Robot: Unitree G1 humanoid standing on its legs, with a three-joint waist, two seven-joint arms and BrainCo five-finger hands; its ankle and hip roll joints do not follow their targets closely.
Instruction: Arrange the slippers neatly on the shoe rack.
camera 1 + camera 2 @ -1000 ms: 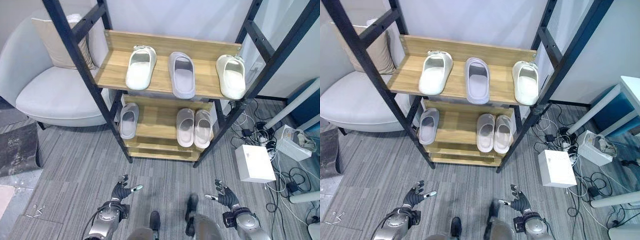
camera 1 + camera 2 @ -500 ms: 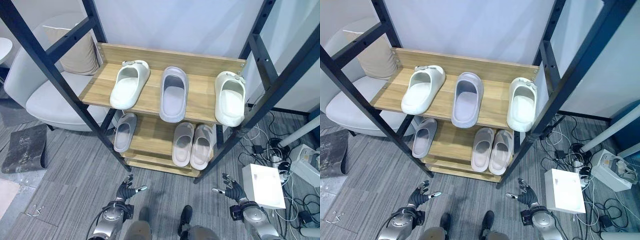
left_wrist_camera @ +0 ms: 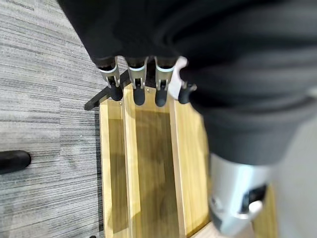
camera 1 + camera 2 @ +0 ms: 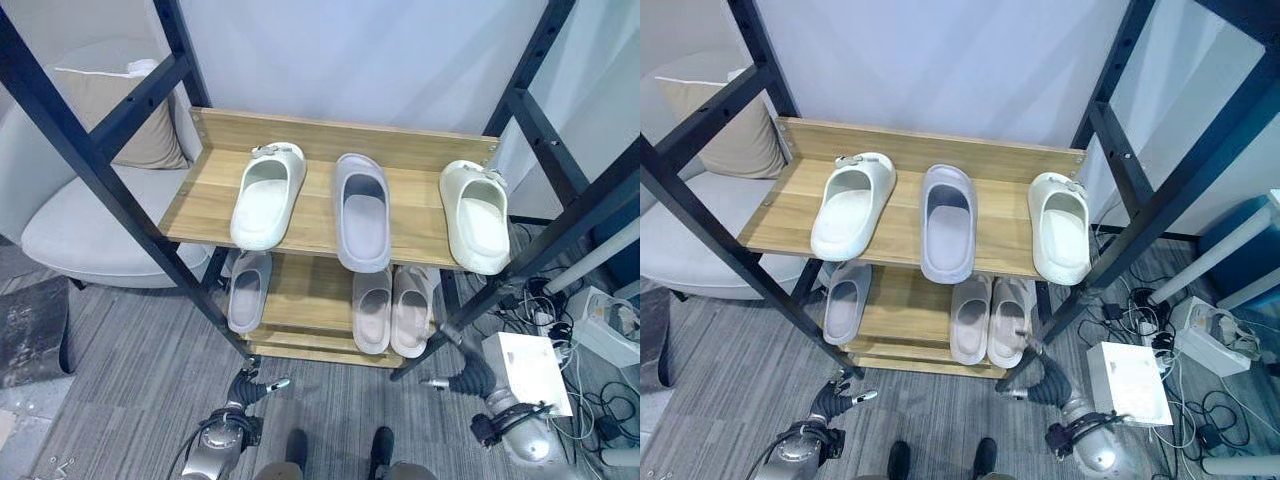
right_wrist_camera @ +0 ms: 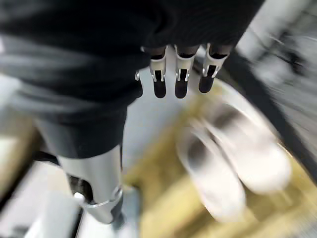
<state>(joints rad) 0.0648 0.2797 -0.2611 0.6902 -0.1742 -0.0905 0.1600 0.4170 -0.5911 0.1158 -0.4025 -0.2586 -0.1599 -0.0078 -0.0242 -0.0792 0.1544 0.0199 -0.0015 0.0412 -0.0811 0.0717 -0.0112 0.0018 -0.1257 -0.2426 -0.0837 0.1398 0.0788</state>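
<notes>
The shoe rack (image 4: pixel 206 205) has black posts and wooden shelves. Its top shelf carries a white slipper (image 4: pixel 266 195), a grey slipper (image 4: pixel 362 211) and a cream slipper (image 4: pixel 476 216), spaced apart with heels toward me. On the lower shelf a lone grey slipper (image 4: pixel 248 290) lies at the left and a pale pair (image 4: pixel 390 310) sits side by side at the right. My left hand (image 4: pixel 245 390) is low by the rack's front left foot, open and holding nothing. By the front right post, near the pale pair (image 5: pixel 233 173), my right hand (image 4: pixel 462 380) is open with straight fingers (image 5: pixel 181 82).
A light armchair (image 4: pixel 90 215) with a beige cushion (image 4: pixel 120 125) stands left of the rack. On the floor at the right lie a white box (image 4: pixel 525 360) and a tangle of cables (image 4: pixel 545 310). Grey carpet runs in front of the rack.
The camera has shifted and the rack looks closer. Both hands now sit nearer the rack's foot; the right hand has come up toward the lower shelf's right corner. No slipper has moved.
</notes>
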